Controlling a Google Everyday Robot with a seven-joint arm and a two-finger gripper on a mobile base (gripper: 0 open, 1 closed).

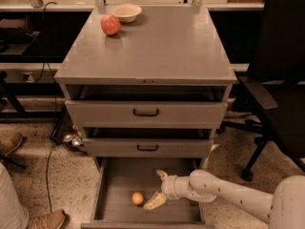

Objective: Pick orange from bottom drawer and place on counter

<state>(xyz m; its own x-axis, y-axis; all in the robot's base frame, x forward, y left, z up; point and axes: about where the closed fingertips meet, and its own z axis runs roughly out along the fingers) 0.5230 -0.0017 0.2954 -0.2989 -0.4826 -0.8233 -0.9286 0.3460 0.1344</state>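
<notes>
The orange (pixel 137 198) lies on the floor of the open bottom drawer (pixel 119 178), left of centre and near the front. My gripper (pixel 157 190) is inside the drawer just right of the orange, open, with one finger up and one low finger (pixel 153 202) close to the fruit, not touching it. The arm reaches in from the lower right. The counter (pixel 162 46) is the grey cabinet top above.
A reddish apple-like fruit (pixel 110 25) and a white bowl (pixel 125 12) sit at the counter's back left. Two upper drawers with black handles (pixel 146 112) stand slightly open. A black office chair (pixel 281 94) stands at the right. A person's shoes (pixel 45 219) are at the lower left.
</notes>
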